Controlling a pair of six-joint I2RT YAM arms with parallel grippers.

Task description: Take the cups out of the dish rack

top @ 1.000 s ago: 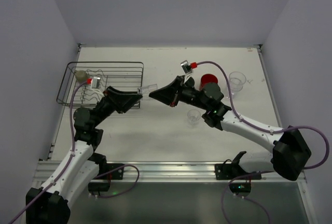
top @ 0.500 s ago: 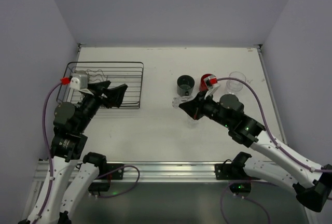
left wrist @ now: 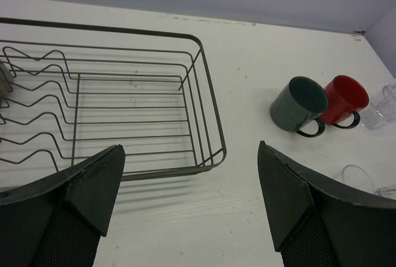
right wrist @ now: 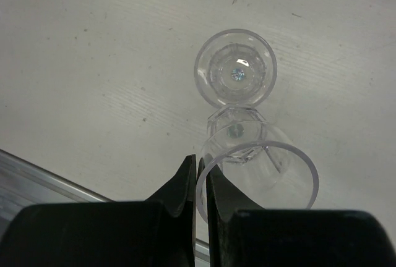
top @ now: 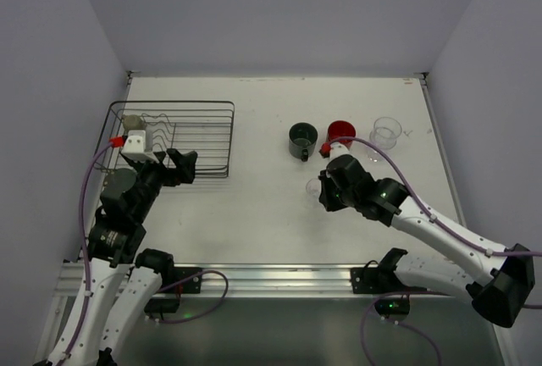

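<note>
Rack: stands upright at the left rear of the table. One grey cup sits among the prongs in its far left corner; in the left wrist view it is only a sliver at the frame edge.

Items out of the rack, all on the table to its right:
- Dark mug and red mug stand upright just beside each other, handles on the near side.
- Clear mug stands upright, right of the red mug and near it.
- Tumbler stands upright, nearer the arms than the dark mug and well apart from the rack.

Left gripper: jaws spread wide with nothing between them. It hangs above the rack's near edge, by the near right corner. Its camera looks across the basket toward the mugs.

Right gripper: fingers pressed together, pinching the rim of a glass. The clear wall runs through the narrow slot between the two tips. The glass has its mouth up toward the wrist camera. Its base lies just beside the tumbler. Whether the two touch, and whether the base rests on the table, cannot be told. In the top view the gripper body covers this glass, and only the tumbler shows at its left side
</note>
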